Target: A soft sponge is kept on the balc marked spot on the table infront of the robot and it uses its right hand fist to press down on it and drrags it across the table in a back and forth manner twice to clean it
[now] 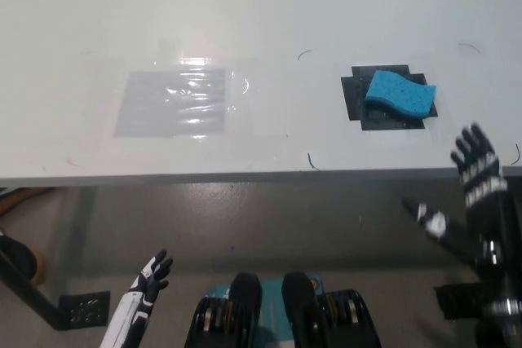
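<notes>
Head view: the blue sponge (400, 94) lies on the black marked spot (357, 97), up and left of the right robot hand (477, 177), fingers spread and empty, at the bench (261, 30) edge.

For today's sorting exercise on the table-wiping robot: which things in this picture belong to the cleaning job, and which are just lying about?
Belongs to the job:
- blue sponge, lying on the black marked spot
- white table
- right hand, open, off the table's near edge

Just lying about:
- clear taped patch on the table
- left hand, resting low at the picture's lower left
</notes>
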Motion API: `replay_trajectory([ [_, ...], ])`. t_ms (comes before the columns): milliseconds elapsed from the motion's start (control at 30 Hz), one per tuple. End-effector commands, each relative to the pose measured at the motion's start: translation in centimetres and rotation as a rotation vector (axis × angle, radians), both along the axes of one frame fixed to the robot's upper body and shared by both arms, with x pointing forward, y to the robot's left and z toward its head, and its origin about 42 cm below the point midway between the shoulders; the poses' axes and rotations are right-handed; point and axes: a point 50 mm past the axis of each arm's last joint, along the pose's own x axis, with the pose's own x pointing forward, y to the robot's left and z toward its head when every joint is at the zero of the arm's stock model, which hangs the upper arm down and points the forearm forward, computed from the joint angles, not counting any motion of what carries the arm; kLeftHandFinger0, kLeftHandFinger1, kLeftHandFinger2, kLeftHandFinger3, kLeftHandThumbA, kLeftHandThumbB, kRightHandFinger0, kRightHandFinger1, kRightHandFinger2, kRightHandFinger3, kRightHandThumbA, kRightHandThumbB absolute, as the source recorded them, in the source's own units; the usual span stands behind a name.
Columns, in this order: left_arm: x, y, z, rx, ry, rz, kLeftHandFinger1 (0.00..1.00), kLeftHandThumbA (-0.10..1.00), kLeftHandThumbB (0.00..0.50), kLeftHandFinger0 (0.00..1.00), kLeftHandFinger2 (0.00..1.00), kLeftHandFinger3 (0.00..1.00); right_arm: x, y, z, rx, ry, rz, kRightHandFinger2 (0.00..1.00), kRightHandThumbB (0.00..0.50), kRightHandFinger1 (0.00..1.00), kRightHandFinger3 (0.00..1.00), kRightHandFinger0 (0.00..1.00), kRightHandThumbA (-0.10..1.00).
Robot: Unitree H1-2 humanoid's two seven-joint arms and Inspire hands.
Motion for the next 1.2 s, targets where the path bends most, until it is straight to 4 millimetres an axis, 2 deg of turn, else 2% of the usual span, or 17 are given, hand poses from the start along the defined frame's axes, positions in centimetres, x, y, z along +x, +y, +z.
replay_trajectory([
  [0,1.6,0.0,1.3,-0.048,-0.073,-0.052,1.0,1.0,0.093,1.0,1.0,1.0,-14.2,3.0,8.2,0.017,-0.373,0.359,1.0,0.38,1.0,1.0,1.0,1.0],
  [33,1.5,0.1,1.3,-0.05,-0.074,-0.048,1.0,1.0,0.092,1.0,1.0,1.0,-14.1,2.9,7.8,0.013,-0.345,0.357,1.0,0.378,1.0,1.0,1.0,1.0],
  [100,1.4,0.1,1.5,-0.06,-0.077,-0.045,1.0,1.0,0.106,1.0,1.0,1.0,-12.3,1.8,4.3,-0.03,-0.198,0.3,1.0,0.33,1.0,1.0,1.0,1.0],
  [200,1.1,0.0,1.4,-0.071,-0.072,-0.042,1.0,1.0,0.111,1.0,1.0,1.0,-9.5,1.1,1.0,-0.061,-0.094,0.257,1.0,0.361,1.0,1.0,1.0,1.0],
  [233,1.1,-0.1,1.3,-0.074,-0.071,-0.043,1.0,1.0,0.123,1.0,1.0,1.0,-8.0,0.8,-0.9,-0.069,-0.034,0.227,1.0,0.378,1.0,1.0,1.0,1.0],
  [267,0.9,-0.2,1.2,-0.078,-0.069,-0.047,1.0,1.0,0.133,1.0,1.0,1.0,-7.3,0.5,-2.3,-0.078,0.0,0.212,1.0,0.367,1.0,1.0,1.0,1.0],
  [300,0.8,-0.4,1.1,-0.087,-0.066,-0.05,1.0,1.0,0.137,1.0,1.0,1.0,-6.1,0.1,-5.0,-0.074,0.085,0.191,1.0,0.349,1.0,1.0,1.0,1.0],
  [367,0.5,-0.7,1.0,-0.101,-0.062,-0.054,1.0,1.0,0.133,1.0,1.0,1.0,-6.0,-0.4,-6.8,-0.032,0.163,0.187,1.0,0.338,1.0,1.0,1.0,1.0],
  [400,0.4,-0.7,0.9,-0.102,-0.065,-0.05,1.0,1.0,0.108,1.0,1.0,1.0,-5.9,-0.5,-8.3,-0.01,0.206,0.196,1.0,0.301,1.0,1.0,1.0,1.0],
  [433,0.6,-0.6,1.2,-0.104,-0.069,-0.044,1.0,1.0,0.112,1.0,1.0,1.0,-5.6,-0.3,-8.7,-0.012,0.216,0.189,1.0,0.282,1.0,1.0,1.0,1.0],
  [500,1.4,-0.2,1.9,-0.104,-0.094,-0.039,1.0,1.0,0.097,1.0,1.0,1.0,-4.5,0.0,-8.0,-0.023,0.187,0.19,1.0,0.331,1.0,1.0,1.0,1.0],
  [567,1.6,-0.4,2.1,-0.095,-0.1,-0.031,1.0,1.0,0.079,1.0,1.0,1.0,-4.1,-0.3,-7.9,-0.023,0.169,0.183,1.0,0.316,1.0,1.0,1.0,1.0],
  [633,1.5,-0.6,2.2,-0.087,-0.101,-0.029,1.0,1.0,0.098,1.0,1.0,1.0,-4.2,-0.5,-8.1,-0.031,0.168,0.175,1.0,0.327,1.0,1.0,1.0,1.0],
  [767,1.2,-0.7,2.4,-0.071,-0.11,-0.017,1.0,1.0,0.114,1.0,1.0,1.0,-4.3,-0.2,-8.0,-0.033,0.158,0.181,1.0,0.285,1.0,1.0,1.0,1.0],
  [933,1.0,-0.6,2.5,-0.083,-0.121,0.001,1.0,1.0,0.075,1.0,1.0,1.0,-4.1,0.0,-7.9,-0.036,0.15,0.177,1.0,0.277,1.0,1.0,1.0,1.0],
  [1000,1.0,-0.5,2.5,-0.083,-0.116,0.01,1.0,1.0,0.092,1.0,1.0,1.0,-4.1,0.1,-8.0,-0.039,0.155,0.175,1.0,0.292,1.0,1.0,1.0,1.0],
  [1167,1.0,-0.2,2.2,-0.077,-0.109,0.018,1.0,1.0,0.125,1.0,1.0,1.0,-4.2,0.1,-8.1,-0.041,0.16,0.175,1.0,0.275,1.0,1.0,1.0,1.0],
])
